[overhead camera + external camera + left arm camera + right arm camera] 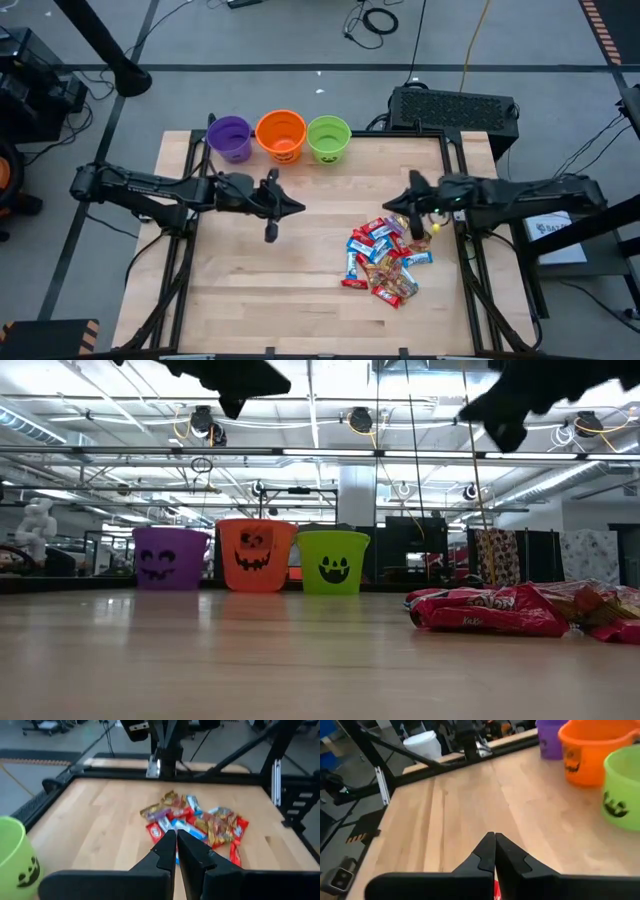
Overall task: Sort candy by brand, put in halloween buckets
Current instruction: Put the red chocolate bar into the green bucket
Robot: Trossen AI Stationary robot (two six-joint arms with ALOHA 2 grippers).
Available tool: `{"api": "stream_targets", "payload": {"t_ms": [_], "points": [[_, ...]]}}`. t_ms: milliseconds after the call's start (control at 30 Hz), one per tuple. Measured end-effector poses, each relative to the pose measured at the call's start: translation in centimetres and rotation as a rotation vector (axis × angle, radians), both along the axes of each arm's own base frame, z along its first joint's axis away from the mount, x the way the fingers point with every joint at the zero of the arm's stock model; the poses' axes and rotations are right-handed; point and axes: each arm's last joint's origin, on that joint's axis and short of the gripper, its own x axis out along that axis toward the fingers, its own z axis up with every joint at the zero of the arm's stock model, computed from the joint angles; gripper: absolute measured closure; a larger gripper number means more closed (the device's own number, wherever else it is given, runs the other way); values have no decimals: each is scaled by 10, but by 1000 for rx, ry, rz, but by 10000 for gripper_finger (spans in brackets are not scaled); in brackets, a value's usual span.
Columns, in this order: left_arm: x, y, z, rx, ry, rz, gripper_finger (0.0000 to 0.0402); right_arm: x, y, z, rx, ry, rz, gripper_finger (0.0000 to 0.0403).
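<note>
Both grippers, left and right, are held closed and empty above the table; the candy is piled (unsorted) away from the buckets.

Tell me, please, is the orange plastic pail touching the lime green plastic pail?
Cannot tell. In the high view the orange plastic pail and lime green plastic pail rims meet, without showing contact plainly.

Grey floor with cables, black case, bright ceiling lights
</note>
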Motion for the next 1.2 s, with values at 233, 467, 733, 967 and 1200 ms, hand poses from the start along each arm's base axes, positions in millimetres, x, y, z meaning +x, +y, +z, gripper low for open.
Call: {"api": "stream_targets", "payload": {"t_ms": [233, 467, 733, 967, 1200], "points": [[-5, -2, -20, 9, 85, -11, 377, 29, 7, -35, -25, 62, 43, 403], [-5, -2, -20, 60, 83, -18, 377, 50, 7, -43, -132, 24, 78, 403], [-5, -1, -20, 118, 88, -24, 377, 57, 7, -52, -127, 60, 78, 403], [-5, -1, -21, 122, 100, -20, 377, 64, 18, -44, -55, 135, 144, 403], [-5, -1, -22, 116, 101, -17, 377, 66, 63, -43, 104, 301, 231, 376]]}}
